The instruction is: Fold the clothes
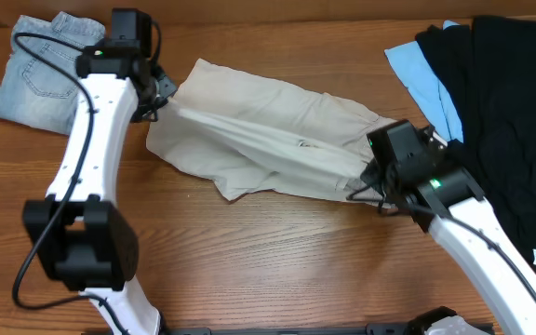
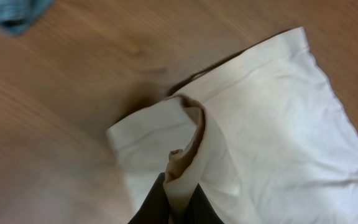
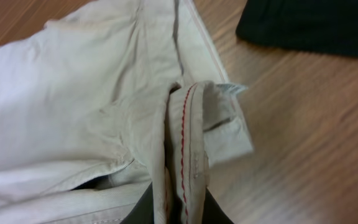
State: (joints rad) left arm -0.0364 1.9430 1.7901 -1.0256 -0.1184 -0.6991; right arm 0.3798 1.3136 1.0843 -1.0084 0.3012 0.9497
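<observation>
The beige shorts lie stretched across the middle of the wooden table. My left gripper is shut on their left edge; in the left wrist view a fold of beige cloth is pinched between the dark fingers. My right gripper is shut on the right end, where the right wrist view shows the waistband with red stitching clamped between the fingers. The cloth hangs taut between both grippers.
Pale denim piece lies folded at the far left. A black garment over a light-blue one lies at the right; the black one shows in the right wrist view. Bare wood lies in front.
</observation>
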